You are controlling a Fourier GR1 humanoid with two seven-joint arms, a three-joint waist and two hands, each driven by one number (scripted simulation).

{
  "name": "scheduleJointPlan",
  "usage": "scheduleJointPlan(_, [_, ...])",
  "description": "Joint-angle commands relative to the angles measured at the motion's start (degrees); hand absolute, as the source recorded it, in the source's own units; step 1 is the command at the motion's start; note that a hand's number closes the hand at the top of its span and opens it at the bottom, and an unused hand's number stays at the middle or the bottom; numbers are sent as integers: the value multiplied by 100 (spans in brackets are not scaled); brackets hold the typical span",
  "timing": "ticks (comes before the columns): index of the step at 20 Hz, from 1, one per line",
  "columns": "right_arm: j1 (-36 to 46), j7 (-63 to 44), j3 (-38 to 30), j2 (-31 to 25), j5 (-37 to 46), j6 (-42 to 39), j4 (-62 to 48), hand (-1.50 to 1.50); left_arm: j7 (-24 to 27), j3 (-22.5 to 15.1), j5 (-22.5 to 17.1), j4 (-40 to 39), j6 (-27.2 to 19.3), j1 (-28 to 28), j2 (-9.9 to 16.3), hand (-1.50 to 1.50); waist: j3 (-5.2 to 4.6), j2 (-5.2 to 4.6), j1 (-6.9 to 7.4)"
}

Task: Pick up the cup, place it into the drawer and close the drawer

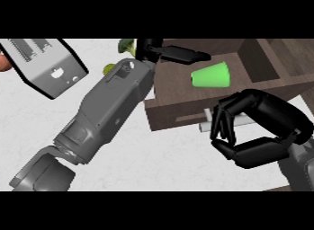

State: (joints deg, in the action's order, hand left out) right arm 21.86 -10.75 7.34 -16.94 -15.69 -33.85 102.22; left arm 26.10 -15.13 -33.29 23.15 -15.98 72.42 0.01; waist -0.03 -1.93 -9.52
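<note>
Right hand (262, 130): black, glossy, fingers curled inward toward the thumb with nothing between them; it sits at the drawer's front edge, right over the pale handle.
Left hand (169, 53): black fingers stretched straight out over the drawer's back-left corner, holding nothing; its grey forearm runs diagonally up from the lower left.
Cup (212, 75): bright green, smooth, tapered like a cone cut short; it lies on its side inside the drawer, narrow end toward the left, wide mouth toward the right, so its long axis runs left to right.
Cup to hands: apart from both; the left fingertips are just up and left of it, the right hand is below it, nearer the drawer front.
Drawer (179, 108): dark brown wood grain, boxy, pulled out open from the cabinet, with a light grey bar handle (206, 121) partly hidden behind the right fingers.
Key relation, as I judge it: with the cup already in, what is left is the push shut, and the right hand is the better placed for it.
Counter (26, 126): white, faintly marbled.
Toaster (46, 65): grey metal, black-edged, slots on top, at far left.
Other bits: a reddish round fruit (0, 62) beside the toaster, something yellow-green (110, 68) behind the left wrist.
</note>
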Motion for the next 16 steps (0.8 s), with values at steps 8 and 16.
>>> scheduleJointPlan(8, [-646, 473, 818, -517, 2791, 310, -124, -150, 419, 24, -535, -29, -143, -100, -1, -150, 11, 107, 632])
scheduleJointPlan(16, [13, 1478, 1286, -168, 4163, 1083, -2872, -150, 683, 196, -415, 239, 167, -610, 3, -150, 11, 133, 1159])
